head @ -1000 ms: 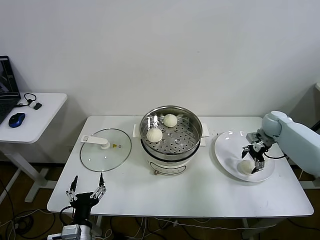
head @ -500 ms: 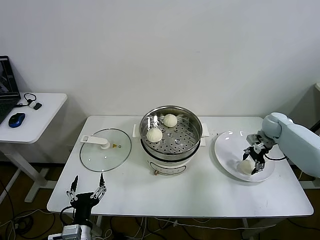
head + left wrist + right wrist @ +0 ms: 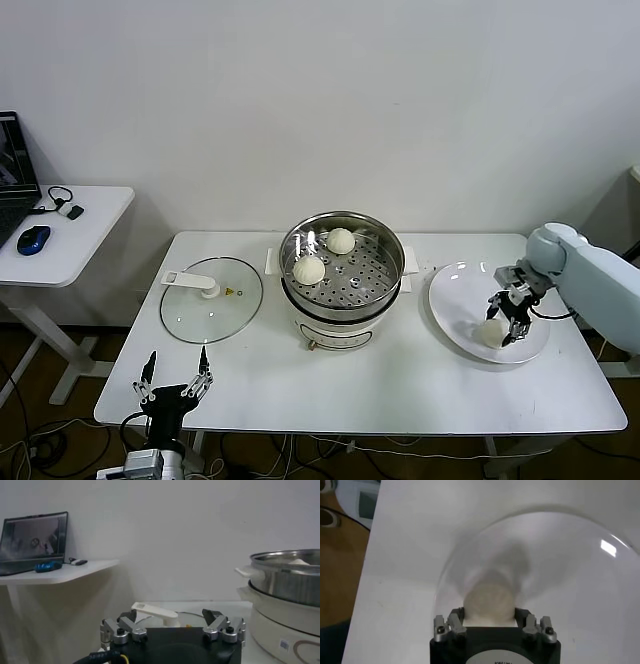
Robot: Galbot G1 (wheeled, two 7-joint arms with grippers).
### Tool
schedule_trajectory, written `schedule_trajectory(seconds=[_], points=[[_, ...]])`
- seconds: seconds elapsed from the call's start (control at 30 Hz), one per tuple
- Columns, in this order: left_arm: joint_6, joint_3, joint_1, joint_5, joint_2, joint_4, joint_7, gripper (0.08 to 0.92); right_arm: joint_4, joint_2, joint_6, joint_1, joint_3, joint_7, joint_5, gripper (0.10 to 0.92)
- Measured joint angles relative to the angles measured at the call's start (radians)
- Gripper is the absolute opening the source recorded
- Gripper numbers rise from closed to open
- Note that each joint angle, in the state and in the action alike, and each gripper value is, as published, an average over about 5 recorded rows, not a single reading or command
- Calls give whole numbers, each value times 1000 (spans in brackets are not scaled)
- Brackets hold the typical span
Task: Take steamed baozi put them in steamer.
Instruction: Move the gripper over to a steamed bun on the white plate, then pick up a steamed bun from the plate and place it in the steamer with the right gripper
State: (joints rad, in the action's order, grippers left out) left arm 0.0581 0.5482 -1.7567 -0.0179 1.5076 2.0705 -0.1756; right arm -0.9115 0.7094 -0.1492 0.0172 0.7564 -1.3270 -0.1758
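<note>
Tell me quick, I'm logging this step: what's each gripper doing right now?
Left gripper: open, empty, parked at the table's near edge.
Right gripper: closed around a baozi on the white plate.

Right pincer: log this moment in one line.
right pincer closing on baozi | plate | steamer: two buns | left pincer idle

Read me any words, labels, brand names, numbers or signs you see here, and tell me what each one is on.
Nothing can be read with certainty.
Small yellow mark on the flat round glass lid: too small.
Small label on the white base of the shiny steel steamer: blurred.
Lit laptop screen on the side table: blurred.
Partial lettering on the right gripper's black body: cut off.
</note>
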Motion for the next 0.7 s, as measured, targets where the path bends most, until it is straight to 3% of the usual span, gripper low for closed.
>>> schedule_trajectory(seconds=[0.7], points=[[-5,-19,-3,27,5,-1,-3,823,-206,-13,-99,-382,250,-57,153,661]])
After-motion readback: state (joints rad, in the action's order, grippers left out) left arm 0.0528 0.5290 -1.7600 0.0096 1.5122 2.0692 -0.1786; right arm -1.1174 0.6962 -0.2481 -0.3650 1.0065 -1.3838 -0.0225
